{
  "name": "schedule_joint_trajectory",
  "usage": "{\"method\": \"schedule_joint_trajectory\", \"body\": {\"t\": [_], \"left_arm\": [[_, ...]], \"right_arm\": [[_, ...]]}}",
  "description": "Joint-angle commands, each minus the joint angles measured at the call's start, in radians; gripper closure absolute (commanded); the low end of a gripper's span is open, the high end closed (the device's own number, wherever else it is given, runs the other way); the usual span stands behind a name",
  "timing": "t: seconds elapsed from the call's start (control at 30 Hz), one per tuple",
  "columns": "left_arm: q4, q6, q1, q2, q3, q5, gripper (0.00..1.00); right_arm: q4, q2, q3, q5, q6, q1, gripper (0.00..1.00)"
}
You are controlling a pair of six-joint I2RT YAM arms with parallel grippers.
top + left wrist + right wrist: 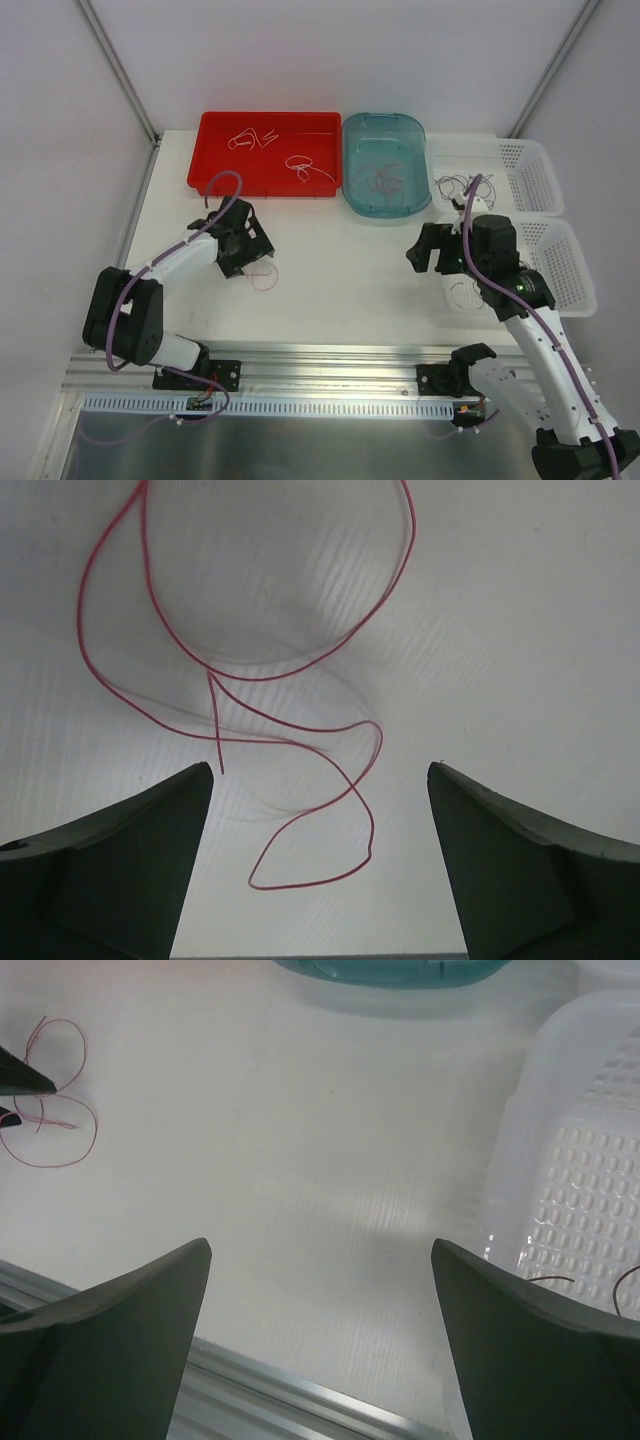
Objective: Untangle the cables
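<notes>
White table: one red cable under the parted left claw.

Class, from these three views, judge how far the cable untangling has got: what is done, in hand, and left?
Likely done: white strands lie in the red tray, dark red strands in the teal bin, black strands in the white basket. In hand: the left claw hangs open over a red strand on the table. Left: that strand, looped over itself, is ungripped; the right claw is open, empty.
</notes>
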Motion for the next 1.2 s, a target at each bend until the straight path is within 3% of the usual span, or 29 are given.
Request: {"method": "schedule_joint_trajectory", "body": {"t": [0.0, 0.2, 0.37, 0.4, 0.47, 0.5, 0.6, 0.8, 1.17], "left_arm": [[-0.013, -0.08, -0.012, 0.06, 0.063, -0.096, 0.11], [-0.041, -0.104, -0.013, 0.152, 0.102, -0.135, 0.19], [-0.061, -0.115, -0.013, 0.188, 0.111, -0.147, 0.42], [-0.062, -0.115, -0.015, 0.194, 0.11, -0.147, 0.55], [-0.065, -0.118, -0.016, 0.194, 0.108, -0.145, 0.69], [-0.067, -0.115, -0.021, 0.194, 0.108, -0.144, 0.81], [-0.07, -0.099, -0.039, 0.18, 0.108, -0.142, 1.0], [-0.07, -0.011, -0.119, 0.13, 0.146, -0.142, 1.0], [-0.068, 0.217, -0.407, 0.021, 0.281, -0.093, 1.0]], "right_arm": [[-0.021, -0.054, -0.042, -0.044, 0.003, 0.006, 0.03], [-0.021, -0.143, -0.098, -0.083, 0.001, 0.005, 0.03], [-0.029, -0.178, -0.118, -0.11, 0.001, 0.005, 0.03], [-0.032, -0.183, -0.118, -0.114, 0.0, 0.005, 0.03], [-0.033, -0.186, -0.121, -0.126, -0.003, 0.006, 0.03], [-0.035, -0.186, -0.121, -0.132, -0.003, 0.006, 0.03], [-0.024, -0.181, -0.127, -0.175, 0.001, 0.009, 0.03], [0.019, -0.151, -0.149, -0.256, 0.024, 0.034, 0.03], [0.204, -0.079, -0.185, -0.264, 0.233, 0.112, 0.03]]}}
